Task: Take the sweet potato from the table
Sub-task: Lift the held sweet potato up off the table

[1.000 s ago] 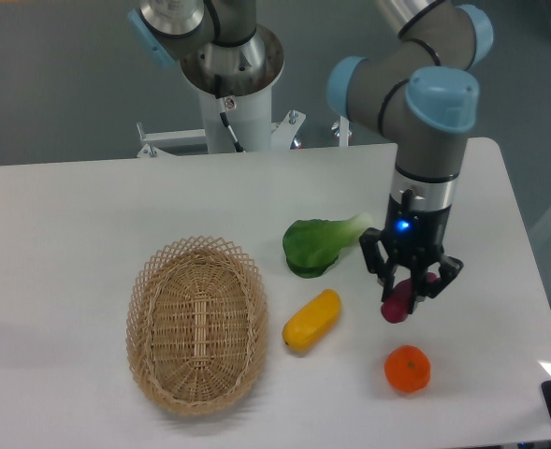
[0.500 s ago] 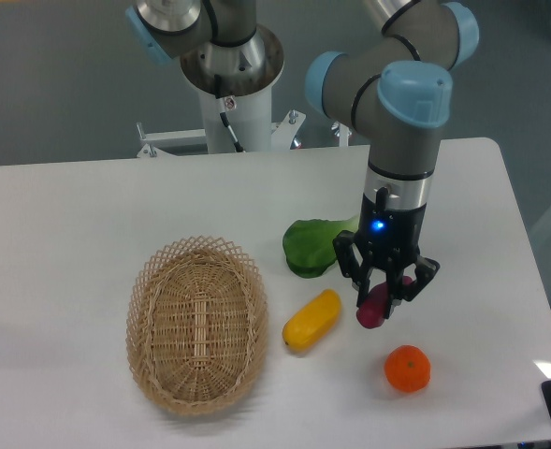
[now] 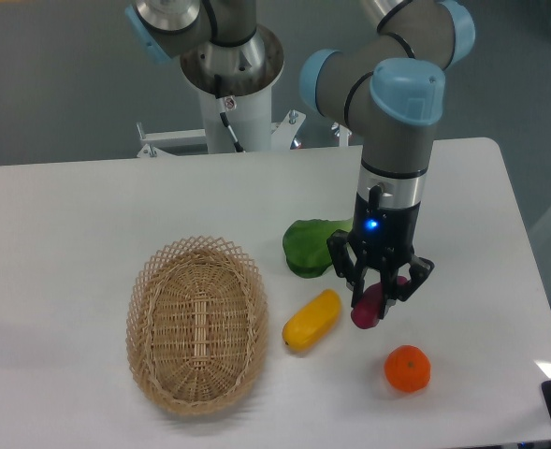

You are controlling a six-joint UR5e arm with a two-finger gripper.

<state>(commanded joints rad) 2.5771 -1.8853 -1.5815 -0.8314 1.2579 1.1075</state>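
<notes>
The reddish-purple sweet potato (image 3: 368, 309) hangs between the fingers of my gripper (image 3: 377, 292), which is shut on it. Its lower end pokes out below the fingertips, well above the white table (image 3: 69, 215). The gripper points down at a slant, right of the yellow vegetable (image 3: 311, 320) and up-left of the round orange fruit (image 3: 407, 369).
A green leafy vegetable (image 3: 310, 246) lies just behind and left of the gripper, partly hidden by it. An empty oval wicker basket (image 3: 197, 322) sits at the left. The arm's base column (image 3: 230, 84) stands at the back.
The gripper, holding the sweet potato, has moved left and slightly toward the front, from beside the table's right part to close by the yellow vegetable. Other objects have not moved.
</notes>
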